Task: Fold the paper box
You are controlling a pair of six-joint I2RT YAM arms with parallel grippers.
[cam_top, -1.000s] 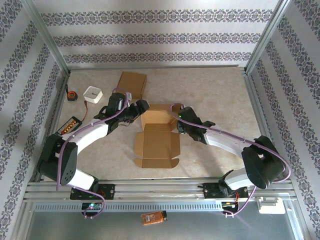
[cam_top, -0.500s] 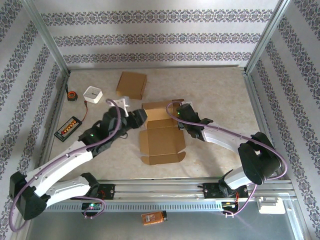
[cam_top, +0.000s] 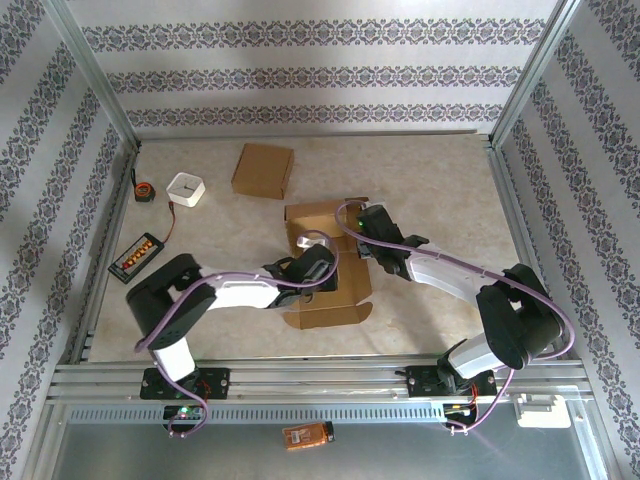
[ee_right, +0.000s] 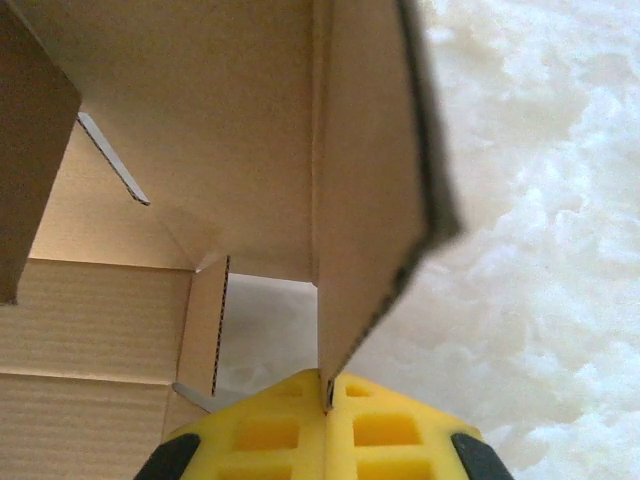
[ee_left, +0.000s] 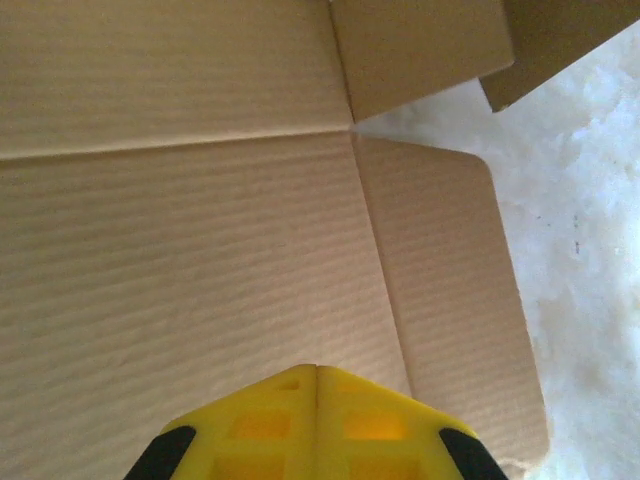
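Brown corrugated cardboard box [cam_top: 325,315], part-folded, lies mid-table, its long axis running away from the arm bases. The left gripper [ee_left: 317,372] hovers over the flat base panel [ee_left: 190,260], yellow fingers pressed together on nothing (contact with the card is hard to judge). Just beyond, to the right, the right gripper [ee_right: 327,378] pinches the upright side flap [ee_right: 362,180] by its edge, so it is nearer the next wall. The far tabs are cut off.
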